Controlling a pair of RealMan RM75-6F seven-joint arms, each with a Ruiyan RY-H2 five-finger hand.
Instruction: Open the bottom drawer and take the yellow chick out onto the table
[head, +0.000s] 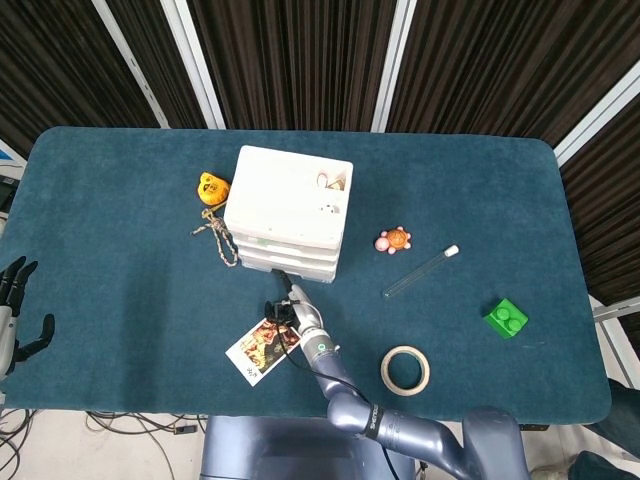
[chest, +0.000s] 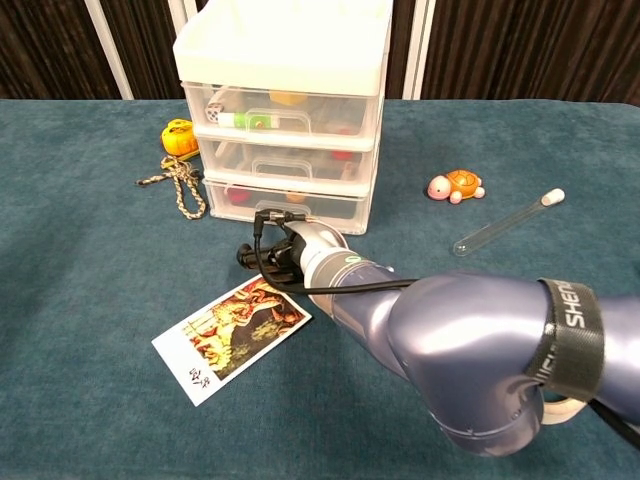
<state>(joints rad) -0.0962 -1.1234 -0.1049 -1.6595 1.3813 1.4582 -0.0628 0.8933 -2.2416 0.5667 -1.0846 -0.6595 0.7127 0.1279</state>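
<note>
Drawer unit (head: 288, 215) stood upright mid-bench, three drawers stacked, fronts facing robot, slightly skewed. Bottom drawer (chest: 285, 202) shut or nearly so; yellow chick not discernible through clear front. Right hand (chest: 285, 252) at bottom drawer front, touching handle; fingers hidden behind wrist, grasp cannot be told. Left hand (head: 14, 305) at left bench edge, fingers spread, holding nothing. Photo card (chest: 230, 335) lay flat just beside right hand.

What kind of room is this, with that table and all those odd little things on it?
Probably a robot test or demonstration room, not a home. A table covered in teal cloth stands before dark slatted walls, and it carries unrelated props: a small drawer unit, a toy turtle, a test tube and a green block.
</note>
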